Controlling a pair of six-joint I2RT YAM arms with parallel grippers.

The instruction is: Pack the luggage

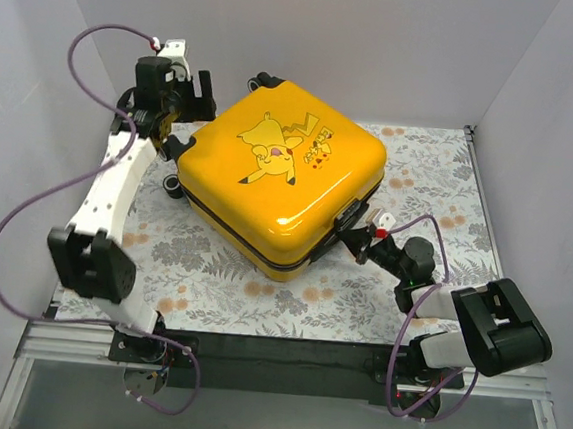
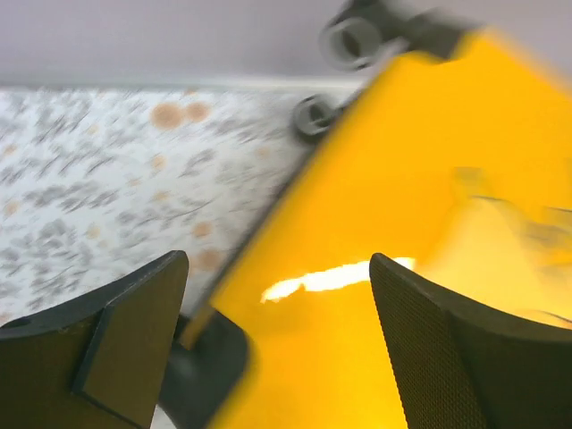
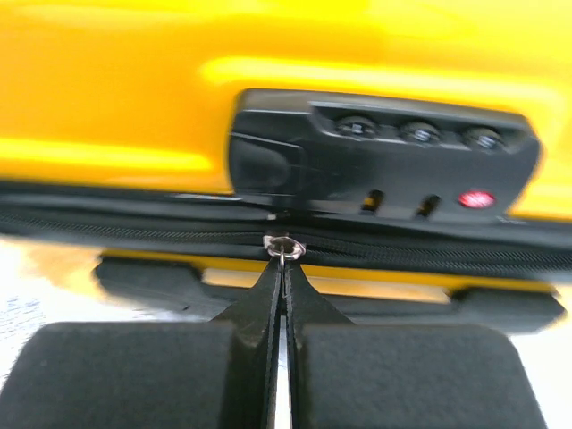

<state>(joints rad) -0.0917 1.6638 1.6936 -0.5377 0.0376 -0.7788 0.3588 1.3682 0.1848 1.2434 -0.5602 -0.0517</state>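
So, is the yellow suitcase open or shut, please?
Shut: the suitcase lid lies flat on its base; the right gripper pinches the zip pull by the lock.

Overhead view: bright, even, diffuse light, sharp except the motion-blurred left arm; soft glare streaks on the luggage (image 1: 280, 174) lid, faint shadow on the worktop (image 1: 210, 288) under the case's near edge. Left wrist view: heavy motion blur, white glare patch on the shell. Right wrist view: soft focus; right claw (image 3: 284, 264) blurred, zipper pull (image 3: 284, 245) glinting.

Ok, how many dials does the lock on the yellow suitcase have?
3, in a row along the top of the black lock: left dial, middle dial, right dial. None look hidden.
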